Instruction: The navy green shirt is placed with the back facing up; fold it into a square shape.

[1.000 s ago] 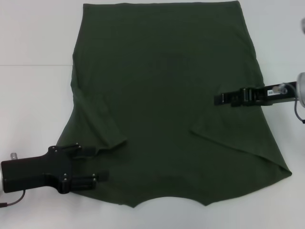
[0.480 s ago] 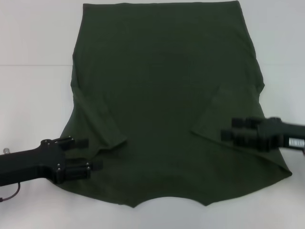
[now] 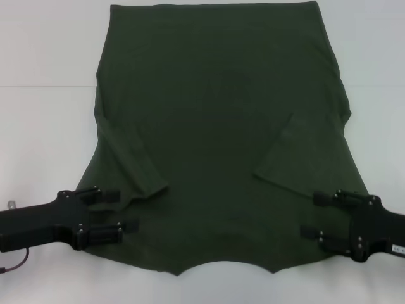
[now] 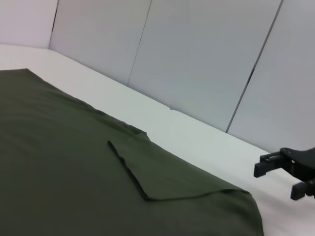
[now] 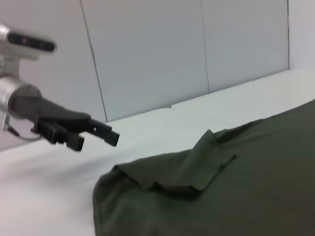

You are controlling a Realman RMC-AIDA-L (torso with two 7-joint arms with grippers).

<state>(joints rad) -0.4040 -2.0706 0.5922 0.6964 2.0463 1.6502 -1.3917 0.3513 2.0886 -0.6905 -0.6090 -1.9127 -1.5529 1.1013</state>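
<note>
Head camera looks steeply down on the whole shirt (image 3: 221, 139). Wrist cameras sit low, facing across it (each catching the opposite gripper).

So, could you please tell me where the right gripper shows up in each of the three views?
Head view: right gripper, open, over the navy green shirt at its near right shoulder.
Left wrist view: far off beyond the shirt's edge.
Right wrist view: not in it; the gripper there is the left gripper.
Shared landmark: the folded-in right sleeve.
</note>
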